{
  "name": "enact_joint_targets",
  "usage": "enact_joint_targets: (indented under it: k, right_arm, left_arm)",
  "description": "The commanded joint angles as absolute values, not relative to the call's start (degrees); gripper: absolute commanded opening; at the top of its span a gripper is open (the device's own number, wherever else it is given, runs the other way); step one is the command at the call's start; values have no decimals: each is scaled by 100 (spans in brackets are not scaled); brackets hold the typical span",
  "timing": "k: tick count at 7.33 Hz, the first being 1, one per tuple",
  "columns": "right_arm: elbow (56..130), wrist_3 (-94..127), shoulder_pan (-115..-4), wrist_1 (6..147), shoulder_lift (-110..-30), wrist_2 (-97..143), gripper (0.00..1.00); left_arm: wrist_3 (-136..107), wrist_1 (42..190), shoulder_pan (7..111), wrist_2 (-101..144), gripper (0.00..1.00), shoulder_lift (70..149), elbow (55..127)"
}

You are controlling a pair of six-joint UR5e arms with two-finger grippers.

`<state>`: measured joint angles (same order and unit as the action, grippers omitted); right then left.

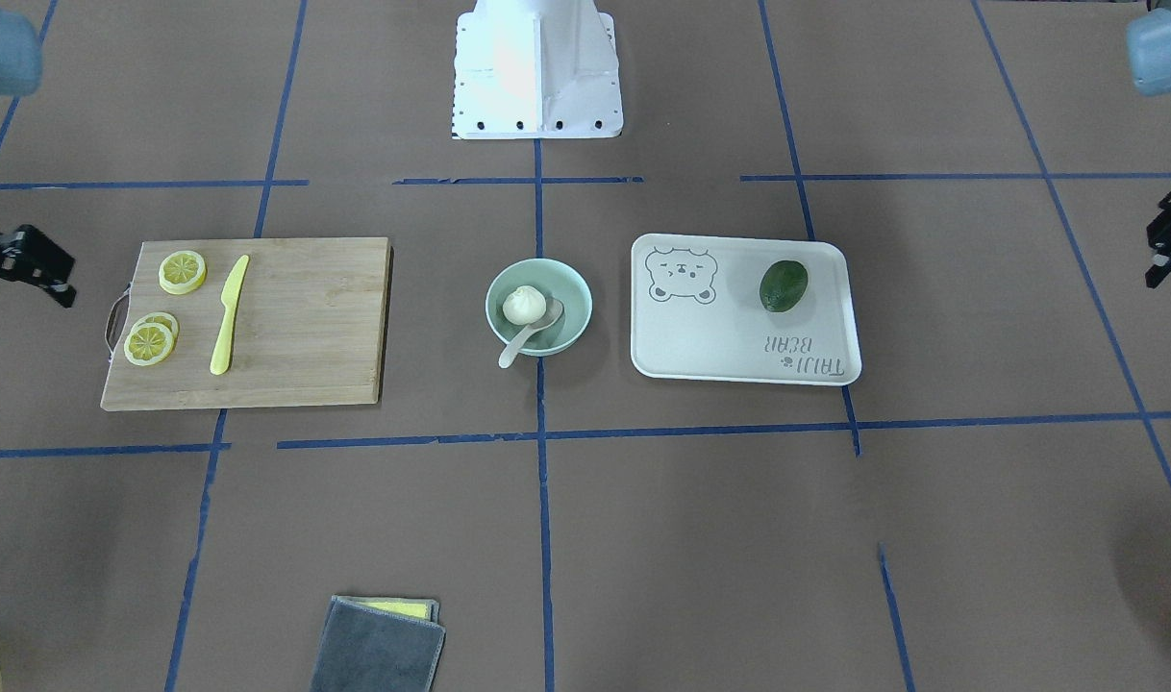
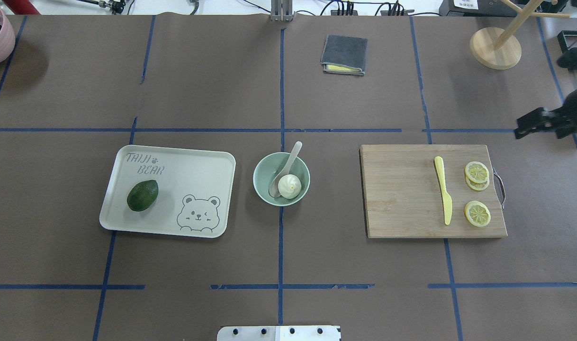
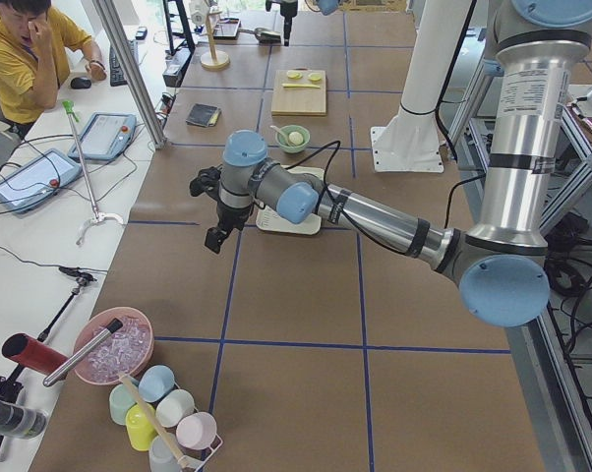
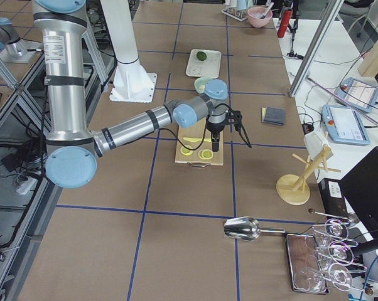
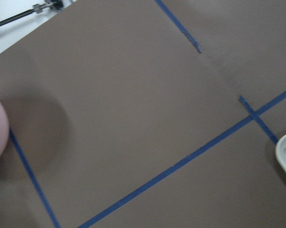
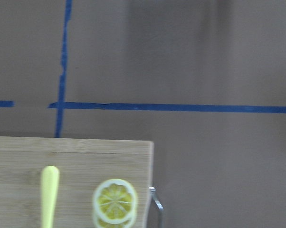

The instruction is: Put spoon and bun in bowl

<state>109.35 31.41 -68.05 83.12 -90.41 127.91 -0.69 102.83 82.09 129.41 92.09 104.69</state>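
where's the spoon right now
In the overhead view the spoon sits in the mint bowl at table centre, scoop beside the bun, handle over the far rim.

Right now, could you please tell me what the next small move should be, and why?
I would simply stop here, I think: the bun sits in the bowl, and the spoon rests with its scoop inside beside it, handle over the rim. The left gripper and right gripper are well clear.
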Motion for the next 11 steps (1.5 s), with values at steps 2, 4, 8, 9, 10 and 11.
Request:
enact_joint_targets:
  k: [2, 4, 8, 9, 10, 11]
  right_arm:
    - [10494, 638, -8451, 8611, -9587, 13261, 100]
    - [10485, 106, -8578, 8884, -9729, 13403, 100]
    - [10572, 185, -8578, 8877, -9764, 13656, 100]
    - [10538, 176, -8578, 8860, -9773, 13649, 100]
    - [10547, 176, -8578, 8868, -9782, 13667, 100]
    - [10529, 184, -8578, 8877, -9774, 13658, 100]
  left_arm:
    - [-70, 10196, 9817, 13743, 100, 8522, 10168]
    - [35, 10431, 9756, 13852, 100, 7860, 10064]
    - [167, 9795, 8585, 13693, 100, 7928, 10142]
    - [167, 9774, 8265, 13632, 100, 7945, 10073]
    - [176, 9739, 8279, 13614, 100, 7884, 10124]
    - [176, 9373, 8271, 13606, 100, 7919, 10169]
